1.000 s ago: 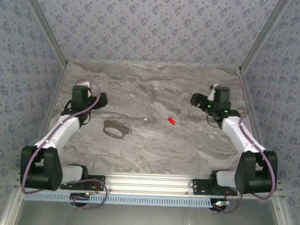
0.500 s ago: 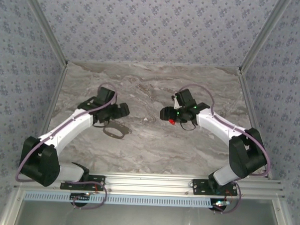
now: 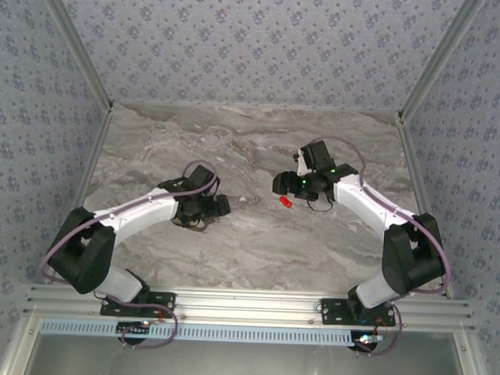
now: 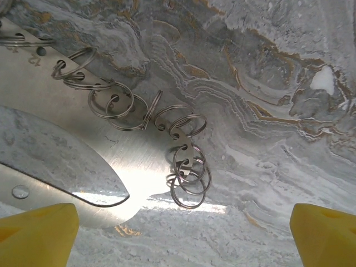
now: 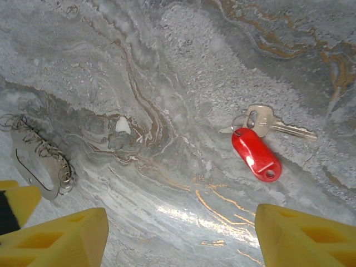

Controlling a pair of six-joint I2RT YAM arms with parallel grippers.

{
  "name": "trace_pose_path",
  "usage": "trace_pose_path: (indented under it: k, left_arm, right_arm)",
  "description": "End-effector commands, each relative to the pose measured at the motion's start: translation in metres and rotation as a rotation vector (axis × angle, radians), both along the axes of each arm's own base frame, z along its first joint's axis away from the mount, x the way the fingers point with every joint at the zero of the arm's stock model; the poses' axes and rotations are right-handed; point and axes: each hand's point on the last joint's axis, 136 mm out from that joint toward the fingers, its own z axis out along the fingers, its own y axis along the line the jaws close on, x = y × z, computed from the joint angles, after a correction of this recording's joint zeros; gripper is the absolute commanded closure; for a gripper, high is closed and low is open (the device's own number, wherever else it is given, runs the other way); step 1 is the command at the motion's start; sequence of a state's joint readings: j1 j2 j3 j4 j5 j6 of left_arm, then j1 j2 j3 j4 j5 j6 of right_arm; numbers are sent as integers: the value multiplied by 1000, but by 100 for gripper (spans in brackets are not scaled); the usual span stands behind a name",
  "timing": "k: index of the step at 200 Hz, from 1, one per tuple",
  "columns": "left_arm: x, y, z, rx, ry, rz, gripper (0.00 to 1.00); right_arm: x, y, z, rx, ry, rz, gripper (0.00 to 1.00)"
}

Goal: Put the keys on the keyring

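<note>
One key [image 5: 271, 125] with a red tag [image 5: 256, 154] lies on the marble table [image 5: 167, 67], well apart from the keyring [image 4: 139, 161] — a flat plate strung with split rings. Right gripper [image 5: 181, 239] hovers over the key, jaws spread wide and empty — left gripper [image 4: 181, 233] likewise over the keyring.

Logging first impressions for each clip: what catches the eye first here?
The bright red tag of the keys, on the marble just ahead of the open right end effector. Then the keyring, a shiny metal plate edged with split rings, beneath the wide-open left end effector.
</note>
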State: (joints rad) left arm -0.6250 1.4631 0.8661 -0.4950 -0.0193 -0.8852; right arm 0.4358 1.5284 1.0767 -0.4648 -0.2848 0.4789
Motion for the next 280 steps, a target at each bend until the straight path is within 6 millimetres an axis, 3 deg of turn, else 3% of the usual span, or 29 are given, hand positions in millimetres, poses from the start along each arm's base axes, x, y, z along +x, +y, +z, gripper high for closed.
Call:
trace_pose_path:
  k: [1, 95, 166, 231, 280]
  left_arm:
    - [3, 0, -11, 16, -6, 15, 2]
    - [20, -18, -33, 38, 15, -69, 3]
    - [43, -44, -34, 26, 22, -147, 2]
    - [66, -83, -21, 3, 5, -242, 2]
    - [77, -100, -4, -13, -17, -271, 2]
  right_arm:
    - [-2, -1, 2, -2, 29, 21, 28]
    - [-14, -17, 5, -26, 40, 4, 28]
    - [-19, -25, 3, -29, 45, -11, 28]
    - [-23, -31, 1, -21, 47, -31, 28]
    - [-21, -29, -3, -4, 49, -32, 28]
